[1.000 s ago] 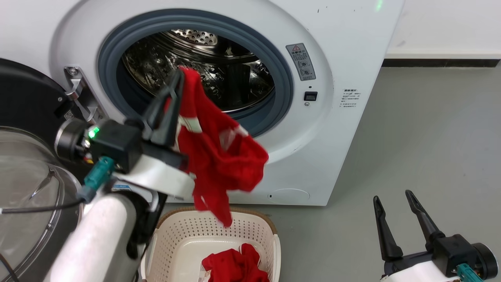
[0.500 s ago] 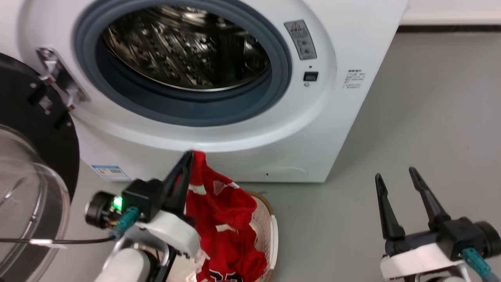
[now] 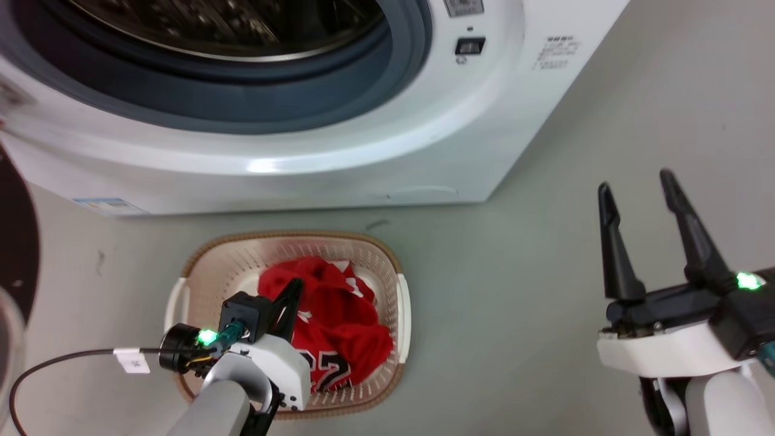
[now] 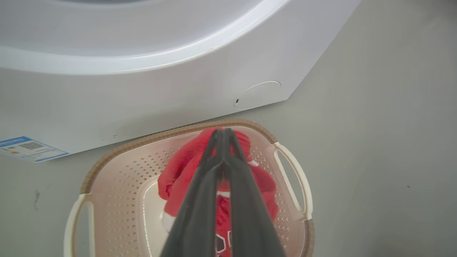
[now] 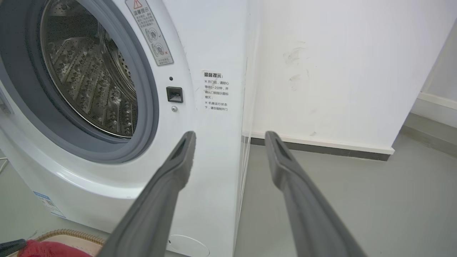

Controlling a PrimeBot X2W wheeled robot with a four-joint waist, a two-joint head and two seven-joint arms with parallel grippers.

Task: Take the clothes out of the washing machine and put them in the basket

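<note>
The basket (image 3: 290, 235) stands on the floor before the washing machine (image 3: 339, 151). Red clothes (image 3: 345, 327) lie heaped inside it, a jersey with black numbers lowest. My left gripper (image 3: 295, 283) is down in the basket, shut on the top of a red garment; the left wrist view shows its gripper (image 4: 222, 131) closed, with red cloth (image 4: 178, 171) bunched around the tips over the basket (image 4: 117, 167). My right gripper (image 3: 636, 181) hangs open and holds nothing, off to the right. In the right wrist view that gripper (image 5: 230, 135) points at the machine's front (image 5: 214, 53), beside the steel drum (image 5: 89, 71).
The machine's open door (image 3: 15, 242) shows as a dark frame at the far left. A black cable with a white tag (image 3: 132, 361) trails from my left wrist. Grey floor (image 3: 514, 272) spreads to the right of the basket, up to a white wall (image 5: 321, 71).
My left gripper came down from the porthole with the red garment and lowered it into the basket. The head camera tilted down. The right gripper stayed open.
</note>
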